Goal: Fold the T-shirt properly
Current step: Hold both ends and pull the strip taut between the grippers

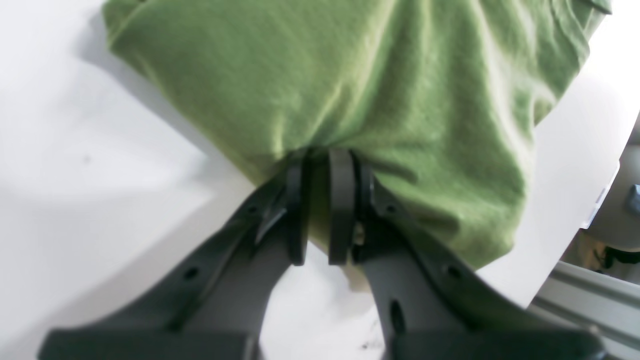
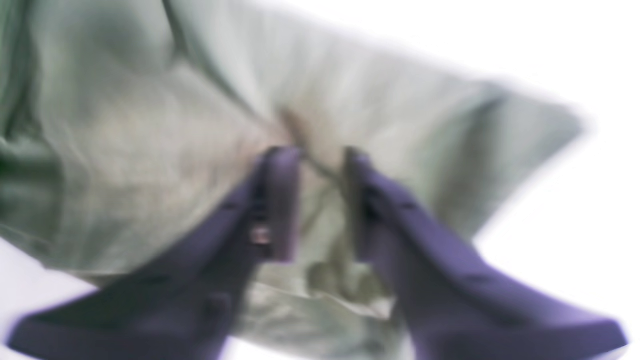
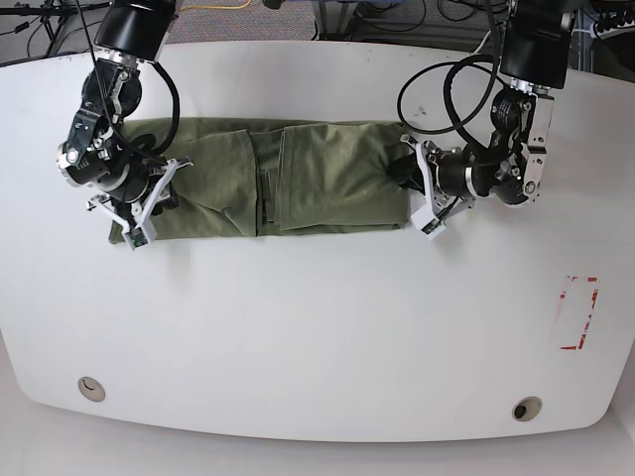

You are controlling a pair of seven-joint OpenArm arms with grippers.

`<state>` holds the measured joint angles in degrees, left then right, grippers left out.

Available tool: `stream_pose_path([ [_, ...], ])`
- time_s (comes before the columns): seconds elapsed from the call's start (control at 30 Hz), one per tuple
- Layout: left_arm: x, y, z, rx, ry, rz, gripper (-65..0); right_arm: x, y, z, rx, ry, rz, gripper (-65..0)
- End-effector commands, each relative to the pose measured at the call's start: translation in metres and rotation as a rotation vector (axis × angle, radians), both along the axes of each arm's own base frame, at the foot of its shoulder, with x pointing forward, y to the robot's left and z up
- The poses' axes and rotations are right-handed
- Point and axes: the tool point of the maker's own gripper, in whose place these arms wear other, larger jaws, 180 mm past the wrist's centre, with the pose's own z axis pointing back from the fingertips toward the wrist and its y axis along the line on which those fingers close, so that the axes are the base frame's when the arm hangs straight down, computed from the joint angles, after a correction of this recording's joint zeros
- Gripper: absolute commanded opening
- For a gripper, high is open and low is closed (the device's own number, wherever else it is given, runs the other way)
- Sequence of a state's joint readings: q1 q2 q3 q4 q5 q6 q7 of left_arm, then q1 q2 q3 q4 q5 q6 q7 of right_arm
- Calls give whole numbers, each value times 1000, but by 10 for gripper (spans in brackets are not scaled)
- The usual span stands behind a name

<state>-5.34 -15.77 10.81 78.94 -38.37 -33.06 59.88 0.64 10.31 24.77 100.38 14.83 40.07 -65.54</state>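
The olive-green T-shirt (image 3: 317, 178) lies folded into a long band across the far half of the white table (image 3: 317, 327). At the band's right end in the base view, my left gripper (image 3: 405, 185) holds the hem. The left wrist view shows that gripper (image 1: 320, 157) shut, with the T-shirt (image 1: 350, 75) pinched between its black fingers. My right gripper (image 3: 157, 195) is at the band's left end. In the blurred right wrist view its jaws (image 2: 319, 152) stand apart, with the T-shirt (image 2: 150, 125) lying loose between and under them.
A red rectangle marking (image 3: 578, 313) is on the table's right side. Two round holes (image 3: 90, 388) (image 3: 526, 408) sit near the front edge. An aluminium rail (image 1: 590, 295) runs past the table edge. Cables lie behind the table.
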Motion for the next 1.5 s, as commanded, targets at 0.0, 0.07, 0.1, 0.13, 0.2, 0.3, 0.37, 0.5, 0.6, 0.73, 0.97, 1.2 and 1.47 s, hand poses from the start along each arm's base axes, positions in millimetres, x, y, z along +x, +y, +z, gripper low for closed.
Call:
stream_pose_path([
  [0.0,2,26,-11,131,24,4,-600,12,-19,37,-38,-83,-72,-312],
  [0.07,5,28,-10,135,20,7,-600,11,-30,47,-47,-94,-120,-228],
  [0.1,7,31,-9,142,16,8,-600,11,-34,50,-45,-96,-140,-197],
  [0.13,10,35,-8,152,10,8,-600,11,-39,54,-43,-98,-168,-159],
  [0.2,12,38,-6,161,2,3,-599,10,-49,57,-34,-93,-215,-117],
  [0.3,15,40,-4,188,-10,-36,-599,4,-70,63,-12,-80,-316,-78],
  [0.37,16,43,-2,208,-19,-70,-599,5,-80,69,8,-105,-366,-81],
  [0.5,16,46,-1,226,-35,-128,-599,4,-95,71,52,-125,-439,-81],
  [0.6,15,51,-1,237,-36,-133,-599,4,-99,65,89,-119,-466,-81],
  [0.73,15,57,-1,251,-35,-131,-599,3,-100,49,219,-112,-486,-81],
  [0.97,13,60,-2,256,-30,-130,-599,3,-90,10,491,-69,-500,-81],
  [1.2,12,60,-3,256,-27,-131,-599,-7,-83,-3,567,-52,-499,-81],
  [1.47,7,61,-6,257,-15,-133,-599,-20,-79,-20,583,4,-512,-81],
])
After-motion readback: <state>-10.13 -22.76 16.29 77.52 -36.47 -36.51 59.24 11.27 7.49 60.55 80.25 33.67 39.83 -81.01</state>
